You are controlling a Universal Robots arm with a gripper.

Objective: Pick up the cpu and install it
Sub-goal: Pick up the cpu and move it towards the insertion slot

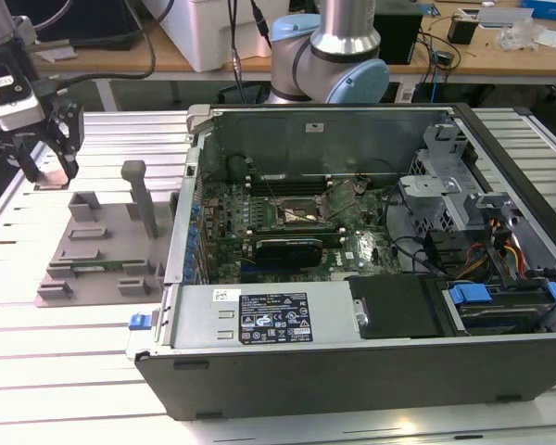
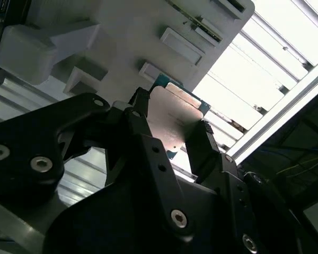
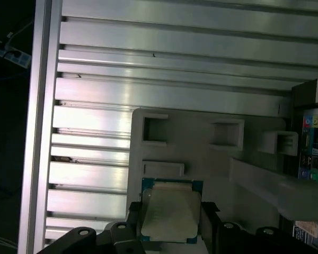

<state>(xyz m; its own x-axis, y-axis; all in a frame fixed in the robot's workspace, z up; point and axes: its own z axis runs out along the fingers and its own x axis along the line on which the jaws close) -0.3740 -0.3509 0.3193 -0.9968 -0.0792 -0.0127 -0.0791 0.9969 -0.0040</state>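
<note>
The cpu (image 2: 172,119) is a flat square chip with a silver top and a thin green rim. It sits between the two black fingers of my gripper (image 2: 172,135), which press on its opposite edges. In the first wrist view the cpu (image 3: 169,211) is over the near corner of a grey holder plate (image 3: 201,153), with my gripper (image 3: 172,225) closed around it. In the exterior view my gripper (image 1: 46,162) is at the far left, at the back corner of the grey holder plate (image 1: 102,250). The motherboard's square socket (image 1: 301,215) lies inside the open computer case.
The open computer case (image 1: 352,352) takes up the exterior view's middle and right, with a black expansion card (image 1: 278,248), cables and drive bays (image 1: 500,297) inside. A grey upright post (image 1: 139,195) stands on the holder plate. The slatted aluminium table (image 1: 56,371) lies underneath.
</note>
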